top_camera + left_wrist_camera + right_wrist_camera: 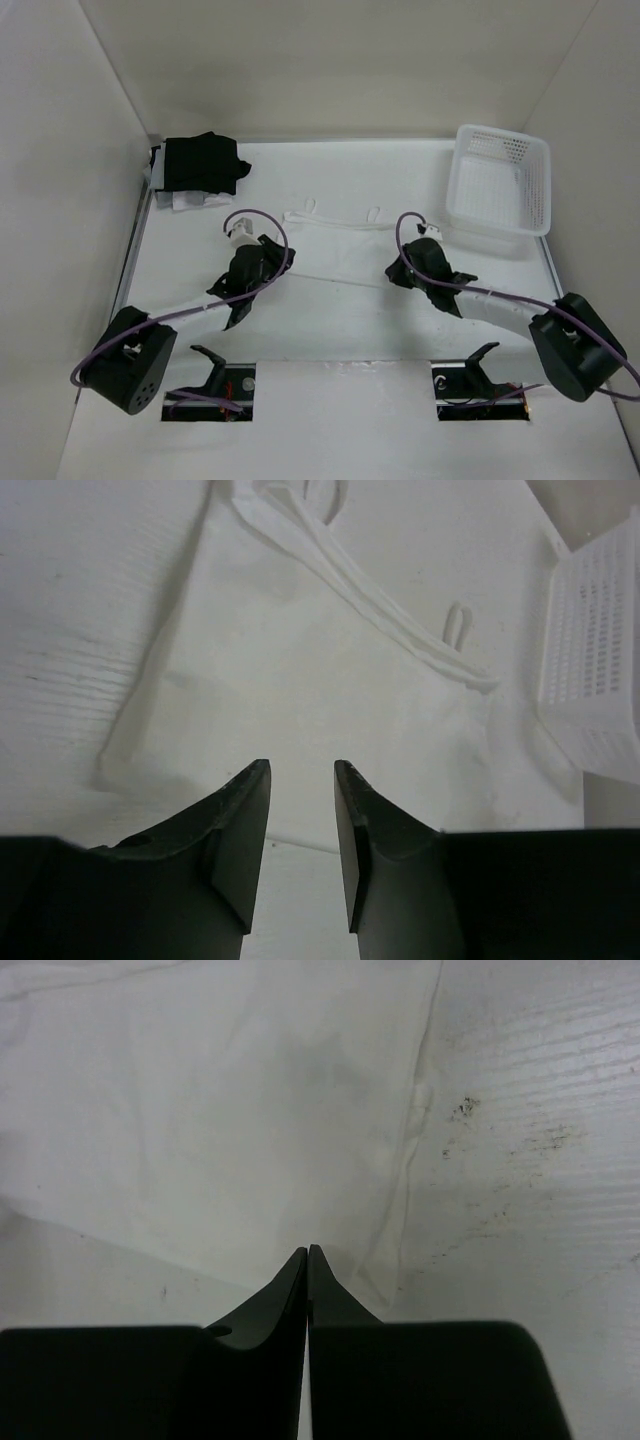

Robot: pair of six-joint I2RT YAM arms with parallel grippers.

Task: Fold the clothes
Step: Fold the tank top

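white cloth on a white table (330, 325) made the clothes (340, 250) hard to trace from above; only the hem toward 6 o'clock and the edge toward 12 o'clock showed as faint lines. both grippers' fingertips were hidden under their own wrists in that view. in the left wrist view the garment's (300, 660) near edge ran behind the fingers, and one string loop (320, 500) was cut off by the top of the frame; the other loop (455, 625) showed whole. the right wrist view caught only a corner of the fabric (200, 1110), beside scuffed bare table.

the garment lay flat at the middle of the table, between the two arms, its long axis running from 9 to 3 o'clock. the edge with the string loops (310, 206) pointed to 12 o'clock.

the left gripper (300, 765) stood released, a clear gap between its jaws, over the garment's 7 o'clock corner. the right gripper (308, 1250) was clenched tight at the 5 o'clock corner; whether any cloth was pinched inside could not be told.

black folded garments (200, 163) sat at 10 o'clock, the white basket (500, 185) at 2 o'clock.
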